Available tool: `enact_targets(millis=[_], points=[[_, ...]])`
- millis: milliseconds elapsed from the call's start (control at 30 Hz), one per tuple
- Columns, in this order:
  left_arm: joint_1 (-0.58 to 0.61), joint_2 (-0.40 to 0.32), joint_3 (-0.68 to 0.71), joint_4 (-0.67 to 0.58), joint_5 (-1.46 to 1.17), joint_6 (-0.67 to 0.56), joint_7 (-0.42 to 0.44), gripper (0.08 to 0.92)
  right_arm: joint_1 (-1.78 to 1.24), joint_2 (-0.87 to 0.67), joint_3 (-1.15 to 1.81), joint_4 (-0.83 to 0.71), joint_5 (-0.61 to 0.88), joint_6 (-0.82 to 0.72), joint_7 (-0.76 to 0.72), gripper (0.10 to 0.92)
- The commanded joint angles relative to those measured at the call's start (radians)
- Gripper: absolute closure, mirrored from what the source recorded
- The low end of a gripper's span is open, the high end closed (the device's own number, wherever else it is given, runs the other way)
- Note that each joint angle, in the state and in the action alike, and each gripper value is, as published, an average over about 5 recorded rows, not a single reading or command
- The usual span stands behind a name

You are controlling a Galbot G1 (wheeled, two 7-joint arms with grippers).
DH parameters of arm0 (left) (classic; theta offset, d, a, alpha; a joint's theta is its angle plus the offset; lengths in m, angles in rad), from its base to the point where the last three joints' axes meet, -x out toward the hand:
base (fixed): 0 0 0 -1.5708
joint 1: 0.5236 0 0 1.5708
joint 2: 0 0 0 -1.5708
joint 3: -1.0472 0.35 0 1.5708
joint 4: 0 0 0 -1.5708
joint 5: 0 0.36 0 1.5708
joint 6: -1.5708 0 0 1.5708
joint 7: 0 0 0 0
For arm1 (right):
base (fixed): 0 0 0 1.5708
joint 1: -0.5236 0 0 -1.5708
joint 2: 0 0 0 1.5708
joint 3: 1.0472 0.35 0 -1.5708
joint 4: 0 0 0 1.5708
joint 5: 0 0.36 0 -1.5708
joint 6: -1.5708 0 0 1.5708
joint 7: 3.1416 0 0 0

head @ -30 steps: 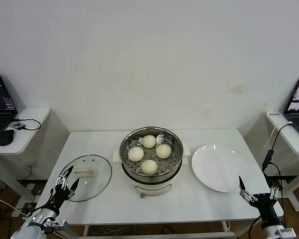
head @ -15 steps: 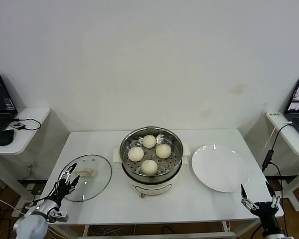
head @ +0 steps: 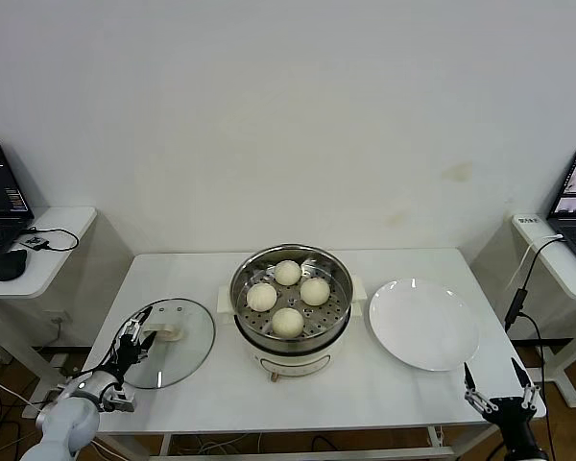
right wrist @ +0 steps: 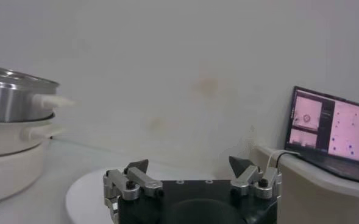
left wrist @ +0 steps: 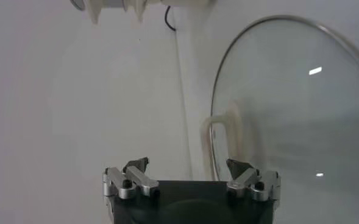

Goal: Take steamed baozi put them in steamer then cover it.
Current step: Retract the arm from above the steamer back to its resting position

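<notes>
So: all four steamed baozi (head: 287, 297) already sit on the perforated tray inside the steamer (head: 291, 300), mid-table, which is prob. why the plate (head: 422, 324) to its right is bare. Only the covering looks left to do. Cover (head: 169, 341) lies flat on the table at left, handle (head: 163, 334) up, so it can be pinched from above. Left gripper (head: 131, 338) hovers at the cover's near-left edge, jaws fully spread, holding nothing, pointed toward the handle; I'd judge it's lining up for the pickup. Right gripper (head: 499, 392) hangs off the near-right table corner, also wide open & empty, prob. parked out of the way.
</notes>
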Motion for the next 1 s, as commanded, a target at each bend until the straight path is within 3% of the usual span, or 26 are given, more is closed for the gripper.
enact_targets(millis=[33,733,1000], points=[[-0.058,0.012,0.020,0.047,-0.007,0.004,0.011,0.177,0.000,0.004,-0.001,-0.017,-0.007,0.004,-0.001,0.202],[-0.090,-0.026,0.043,0.092,-0.047,0.015,-0.013,0.189,0.007,0.011,-0.013,-0.037,-0.016,0.005,-0.007,0.202],[-0.087,-0.035,0.042,0.095,-0.046,0.016,-0.029,0.398,0.006,0.013,-0.019,-0.036,-0.019,0.007,-0.007,0.202]])
